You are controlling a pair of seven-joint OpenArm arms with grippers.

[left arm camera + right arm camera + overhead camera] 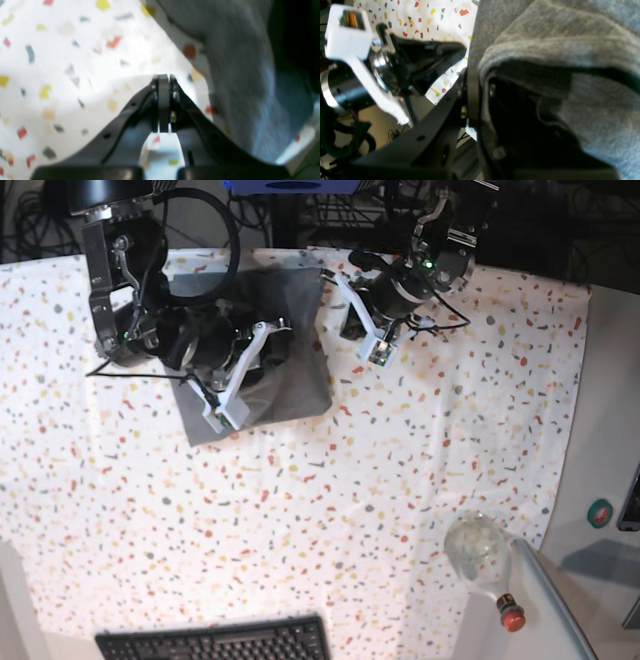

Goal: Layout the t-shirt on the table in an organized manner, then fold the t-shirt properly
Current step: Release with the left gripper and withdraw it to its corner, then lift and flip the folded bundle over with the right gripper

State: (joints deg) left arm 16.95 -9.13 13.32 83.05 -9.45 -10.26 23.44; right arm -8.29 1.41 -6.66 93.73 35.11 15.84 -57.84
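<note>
Right wrist: fingers (472, 92) pinch the t-shirt (570, 50).

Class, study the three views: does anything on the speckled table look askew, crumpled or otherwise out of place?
Yes. The t-shirt lies bunched and skewed near the table's far edge, not spread flat. The right gripper pinches a thick fold of it, while the left gripper is shut on nothing beside it.

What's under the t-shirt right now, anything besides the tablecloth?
Around the t-shirt only the speckled table shows. What lies beneath the bunched fabric is covered, and the right gripper hides part of it.
</note>
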